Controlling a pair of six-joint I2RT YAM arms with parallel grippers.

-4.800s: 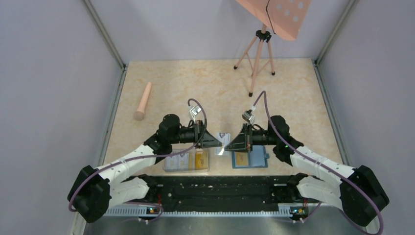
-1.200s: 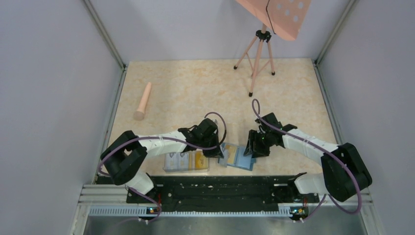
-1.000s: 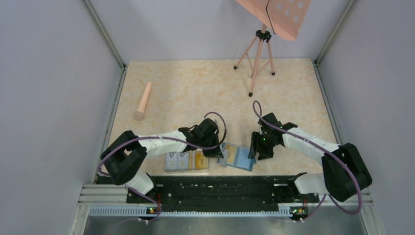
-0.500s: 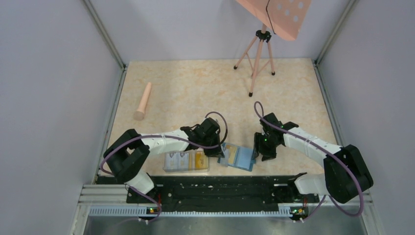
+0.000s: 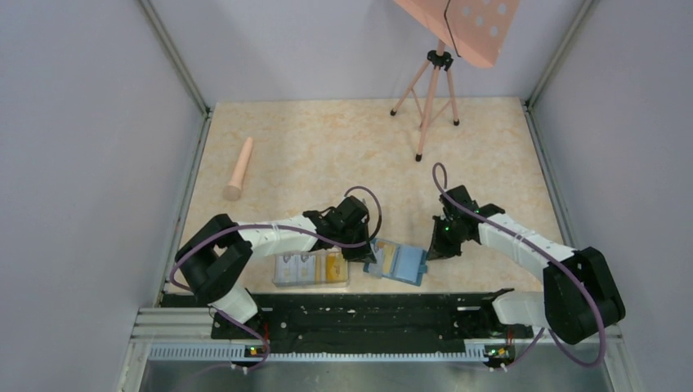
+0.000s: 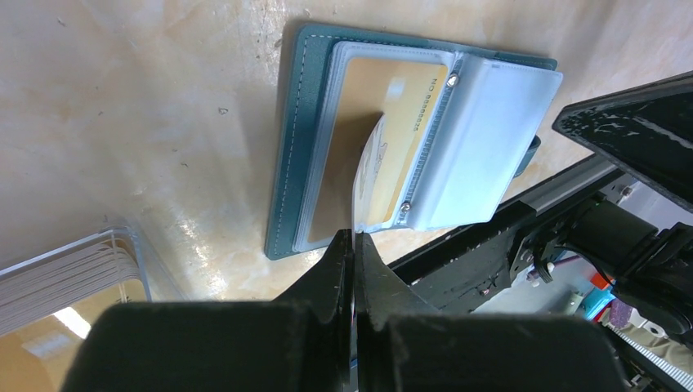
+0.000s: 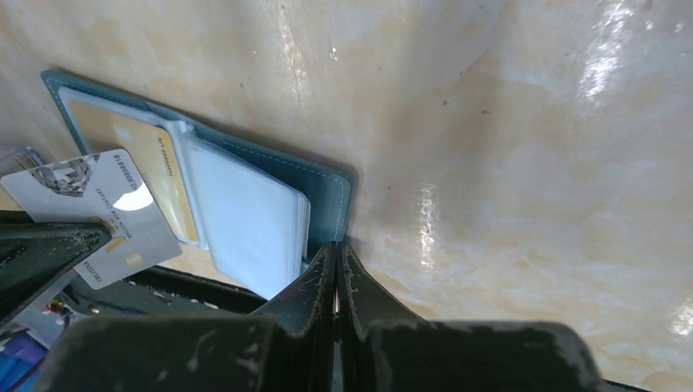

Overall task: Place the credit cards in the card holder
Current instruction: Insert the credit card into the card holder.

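Left claw (image 6: 353,237): pressed together on the lower edge of a pale grey-white credit card (image 6: 369,167), pinching it so that it stands nearly upright.
Pale card's place: over the left half of the holder, its upper end leaning on a yellow-orange credit card (image 6: 384,106) that is already in a pocket.
Right claw (image 7: 336,247): pressed together, tips at the right edge of the holder's cover. Whether anything thin is caught between them cannot be told.
Teal wallet-like card holder (image 5: 400,261): lies open and flat on the worktop (image 5: 327,147), close to the near edge and between the two claws.
Inside the holder: a stack of clear plastic sleeves (image 6: 490,139) folded over the right half. The yellow-orange card fills the left pocket.
Edges: stitched teal border shows along the left pocket's outer and far edges. A black rail (image 5: 359,314) runs along the worktop's near edge, just beside the holder.
Neighbour: a clear plastic rectangular box (image 5: 310,268) with more cards sits just left of the holder, under the left arm.
Open room: wide bare surface from the holder to the far edge. A pink cylinder (image 5: 239,169) lies near the left edge and a pink tripod (image 5: 431,98) stands near the far edge, both well apart from the holder.
Writing: small dark print and a row of digits on both cards, too small to read with certainty.
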